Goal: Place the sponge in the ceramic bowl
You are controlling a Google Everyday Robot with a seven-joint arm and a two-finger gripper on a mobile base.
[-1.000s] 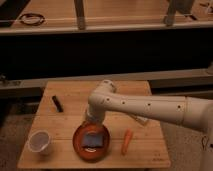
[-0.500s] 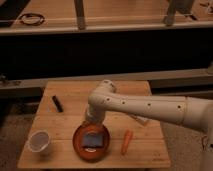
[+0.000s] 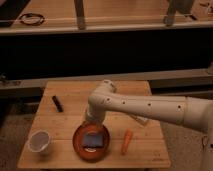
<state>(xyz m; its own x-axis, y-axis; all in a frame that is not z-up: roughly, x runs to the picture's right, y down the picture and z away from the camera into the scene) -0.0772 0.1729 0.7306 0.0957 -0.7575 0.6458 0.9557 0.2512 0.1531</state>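
The ceramic bowl [image 3: 79, 145], round and glossy orange-brown, sits near the front middle of the wooden table [image 3: 70, 102]. The dark blue-grey sponge [image 3: 94, 139] lies inside it, slightly right of centre. My white arm reaches in from the right and bends down over the bowl's back rim. The gripper [image 3: 93, 125] is at the end of that arm, just above and behind the sponge, mostly hidden by the arm's elbow.
A small white cup [image 3: 39, 141] stands at the front left of the table. A slim black stick [image 3: 57, 103] lies at the back left. An orange carrot-like piece [image 3: 127, 142] lies right of the bowl. A dark shelf unit stands behind the table.
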